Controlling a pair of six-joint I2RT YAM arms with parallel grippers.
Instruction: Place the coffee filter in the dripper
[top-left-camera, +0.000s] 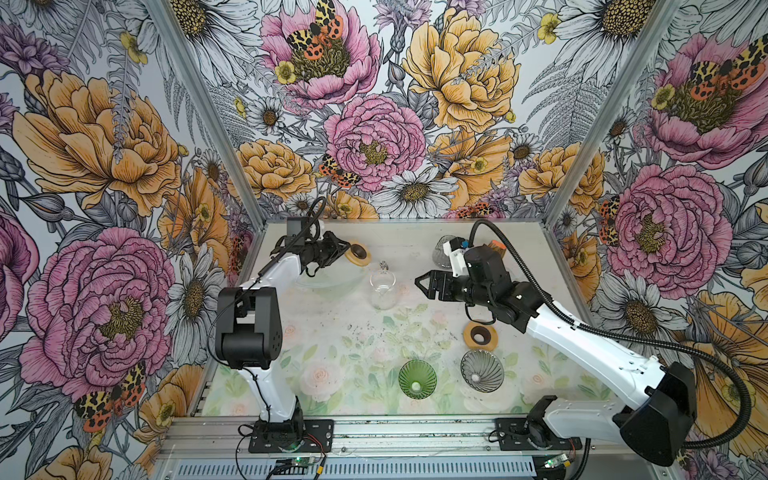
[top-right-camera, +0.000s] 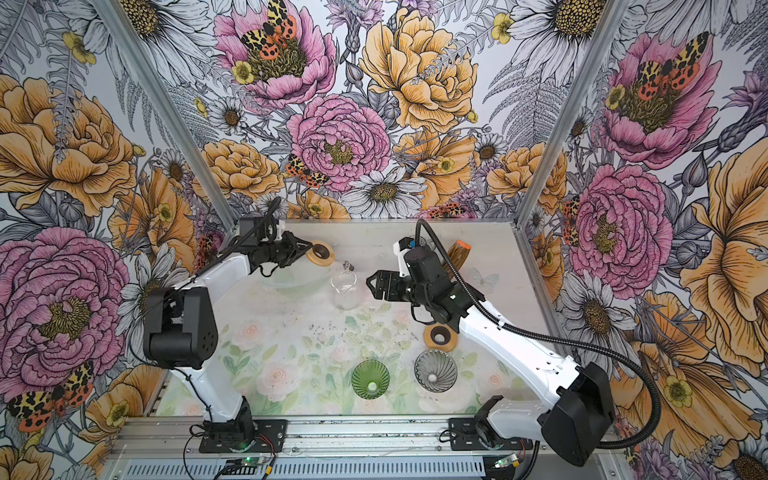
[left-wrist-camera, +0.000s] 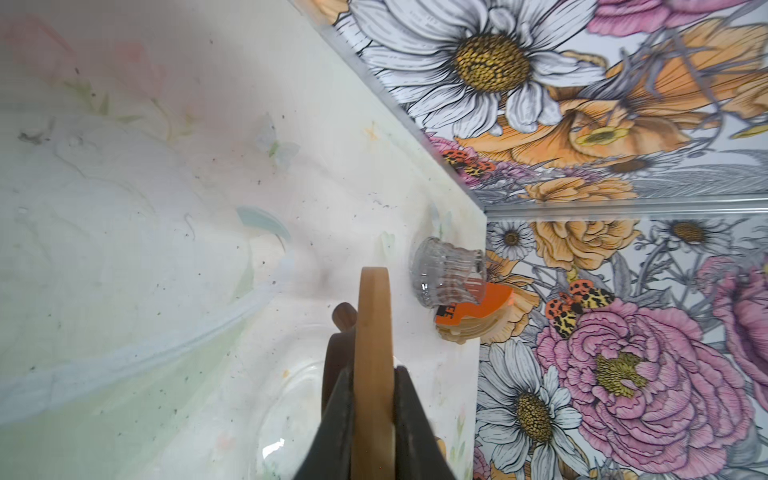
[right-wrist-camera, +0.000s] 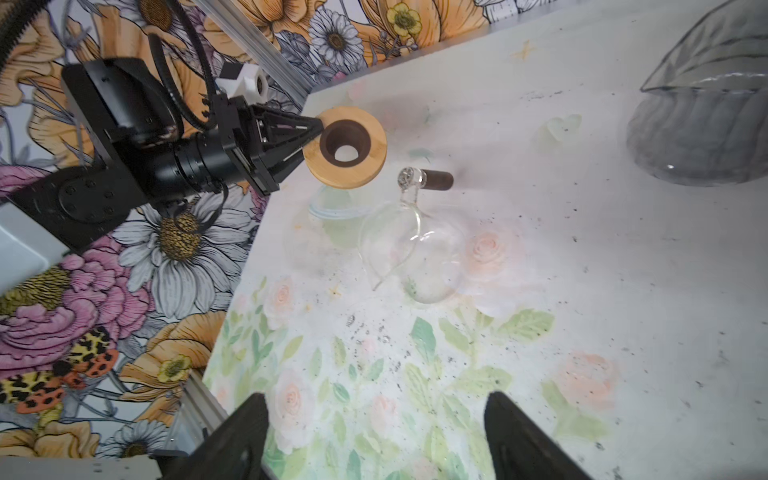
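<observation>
The filter step looks not yet begun: the coffee filters (top-right-camera: 456, 258) sit stacked at the back of the desk (top-left-camera: 332, 353), just beside a smoky glass jug, while the left tool (left-wrist-camera: 373, 374) is clamped on the rim of a wooden ring (left-wrist-camera: 374, 316) at the far left. The right tool (right-wrist-camera: 376, 399) hangs near the glass carafe (top-left-camera: 383, 291), jaws apart and empty. Next, I judge, a free tool must reach back and pinch one thin filter off the stack.

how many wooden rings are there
2. One wooden ring is clamped in the left claw at the back left; the other ring lies flat on the table by the right arm. Arms may hide more.
</observation>
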